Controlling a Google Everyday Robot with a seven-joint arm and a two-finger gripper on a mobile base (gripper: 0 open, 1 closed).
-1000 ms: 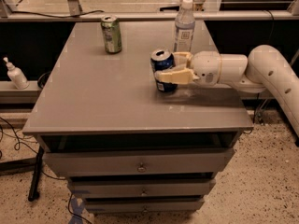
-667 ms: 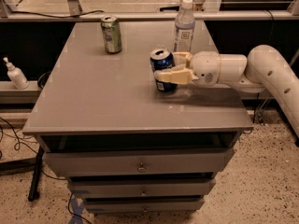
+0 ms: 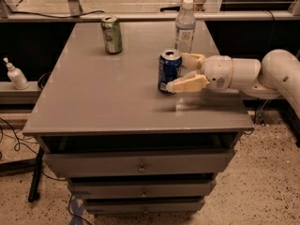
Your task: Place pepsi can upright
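Camera view: pepsi can point(image 3: 169, 71) upright on the bench point(image 3: 103, 102), pincer point(image 3: 181, 72) released around it.
The can stands right of the bench's centre. The pincer reaches in from the bench's right edge, fingers point(image 3: 190, 84) spread either side of the can. A green can point(image 3: 111, 34) and a clear water bottle point(image 3: 185, 27) stand near the bench's far edge.

Table point(image 3: 93, 97): pepsi can point(image 3: 169, 71), green can point(image 3: 111, 34), bottle point(image 3: 185, 27)

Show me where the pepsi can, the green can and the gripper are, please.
pepsi can point(image 3: 168, 68): camera view, on its blue side.
green can point(image 3: 111, 34): camera view, on its side wall.
gripper point(image 3: 177, 72): camera view, at its front end, by the pepsi can's right side.
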